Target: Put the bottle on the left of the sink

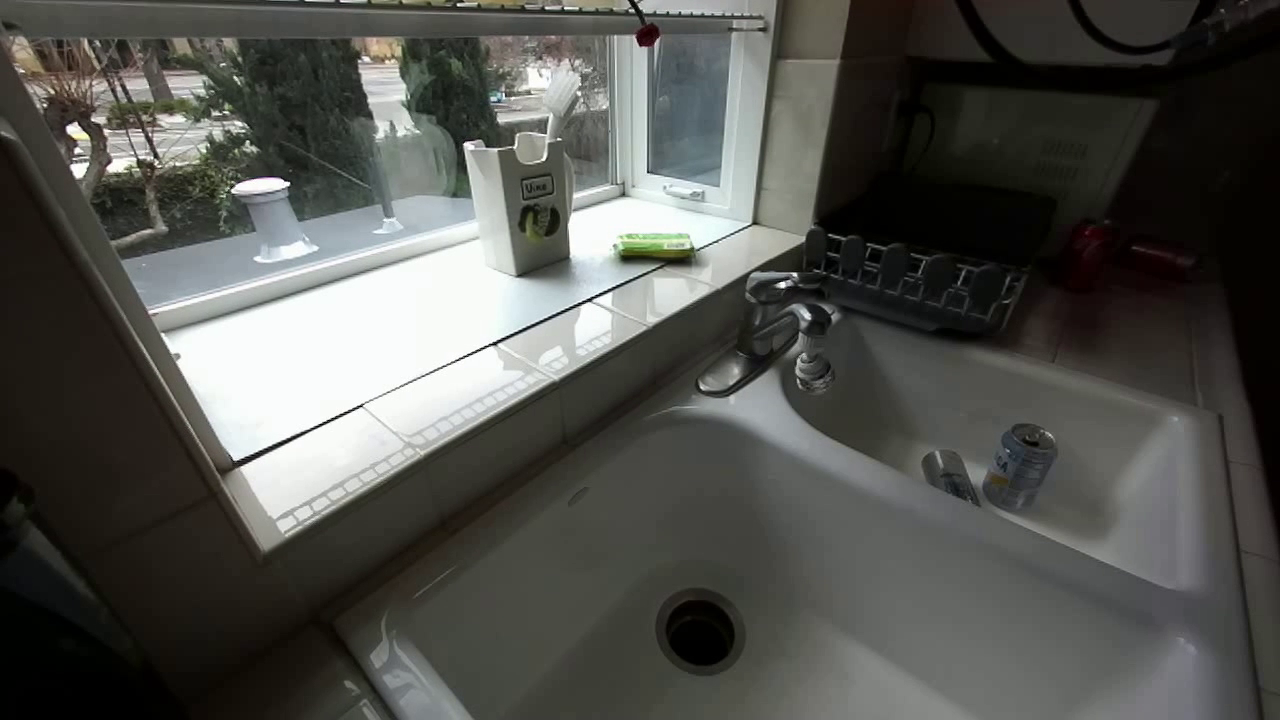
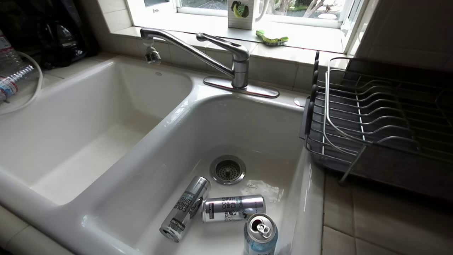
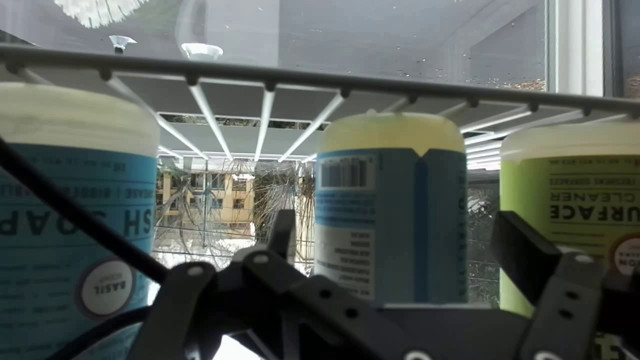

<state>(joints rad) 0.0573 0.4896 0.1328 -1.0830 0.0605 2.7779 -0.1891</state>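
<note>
Although the sink (image 1: 850, 540) is shown in both exterior views, placement is not yet begun; grasping is judged to be the step in hand. The counter (image 2: 60, 72) at the sink's left, bordered by a dark appliance (image 2: 58, 42) and plastic bottles (image 2: 21, 76), is read as the landing place. At the wire shelf (image 3: 265, 120), the gripper (image 3: 395, 218) is seen only in the inverted wrist view; its fingers (image 3: 525, 250) are set wide, nothing gripped. Between them, on the shelf, the bottle (image 3: 395, 200) is framed: taken to be the blue-labelled one, top hidden. Closing on it, lifting, then lowering towards the counter are called for next. The lime-labelled bottle (image 3: 565, 185) is overlapped in view by one finger; contact cannot be told. More lateral room is shown towards the basil-labelled bottle (image 3: 65, 210). The front bar (image 3: 310, 78) should be cleared by a lift before any outward pull is made.
</note>
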